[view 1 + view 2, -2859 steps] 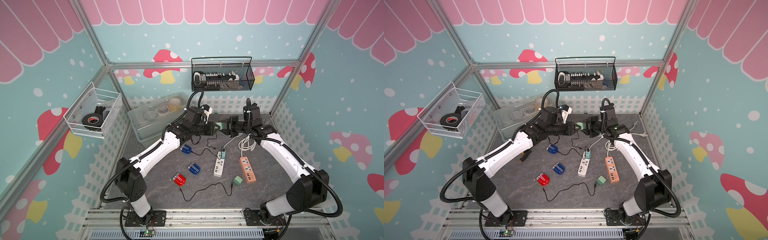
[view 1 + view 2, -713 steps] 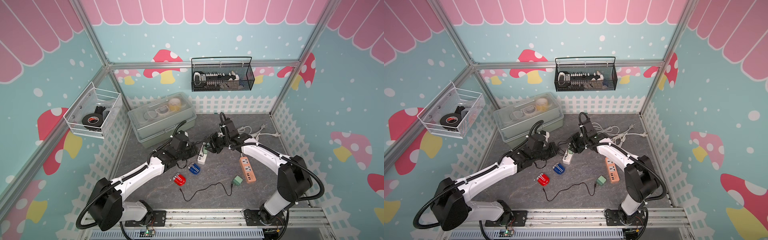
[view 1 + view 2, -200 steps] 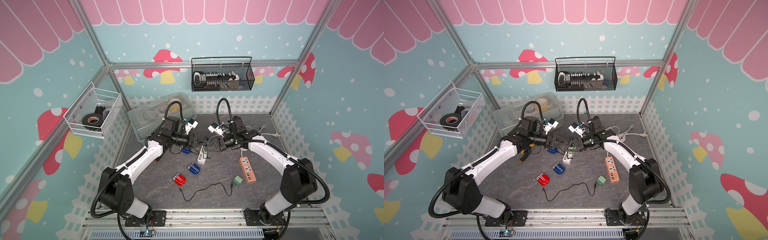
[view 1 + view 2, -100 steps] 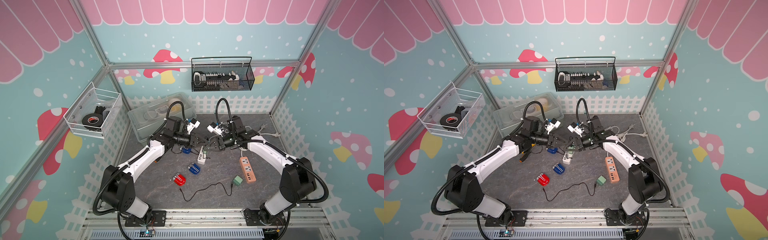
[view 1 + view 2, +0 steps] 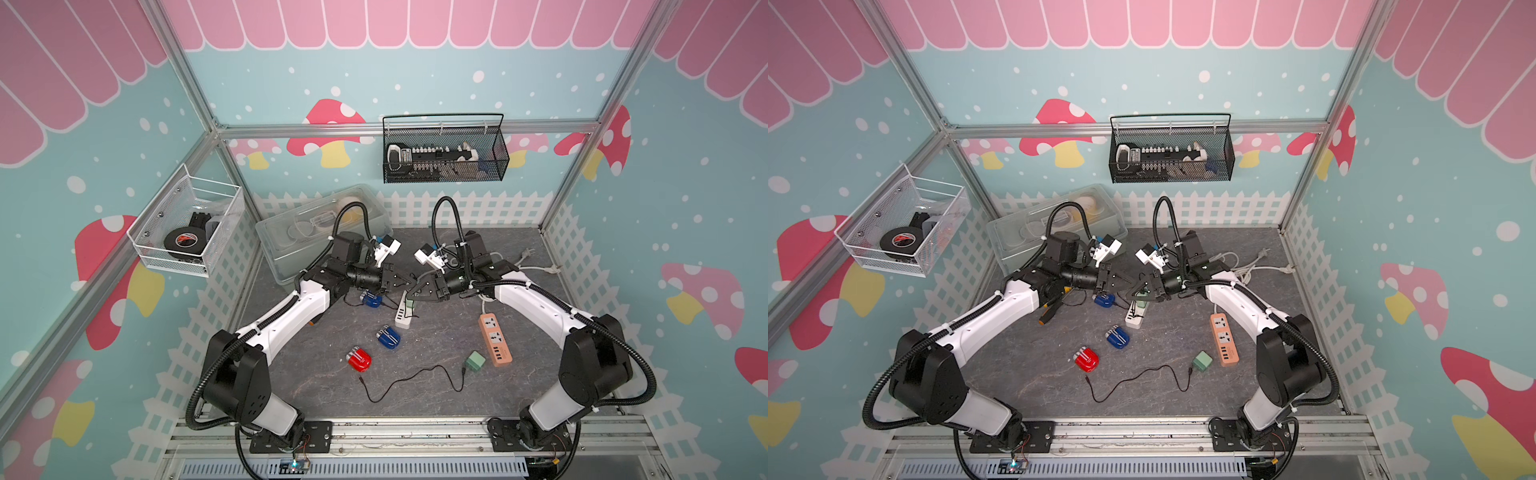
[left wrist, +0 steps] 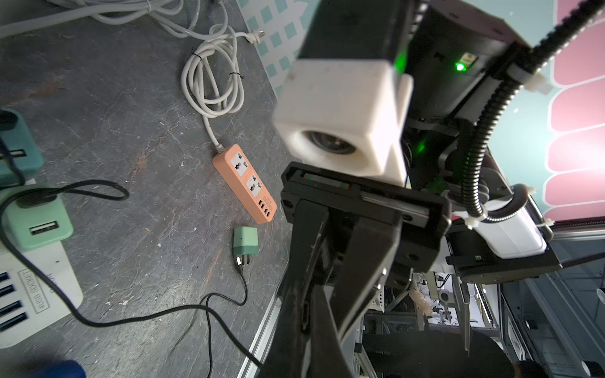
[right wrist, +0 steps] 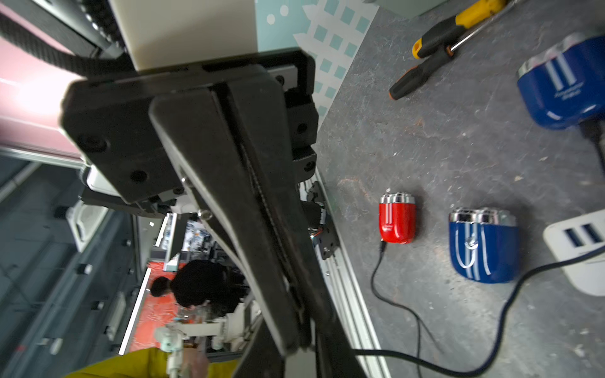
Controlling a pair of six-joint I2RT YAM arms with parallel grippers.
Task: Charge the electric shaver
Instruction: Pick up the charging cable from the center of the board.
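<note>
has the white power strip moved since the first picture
Yes. The white power strip now lies farther from the orange power strip, which stayed put; it has shifted toward the robot's left.

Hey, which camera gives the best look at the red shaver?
The right wrist view: the red shaver lies close and unblocked, with its silver heads and white stripes clear. In both top views the red shaver is small but unblocked. The left wrist view does not show it.
</note>
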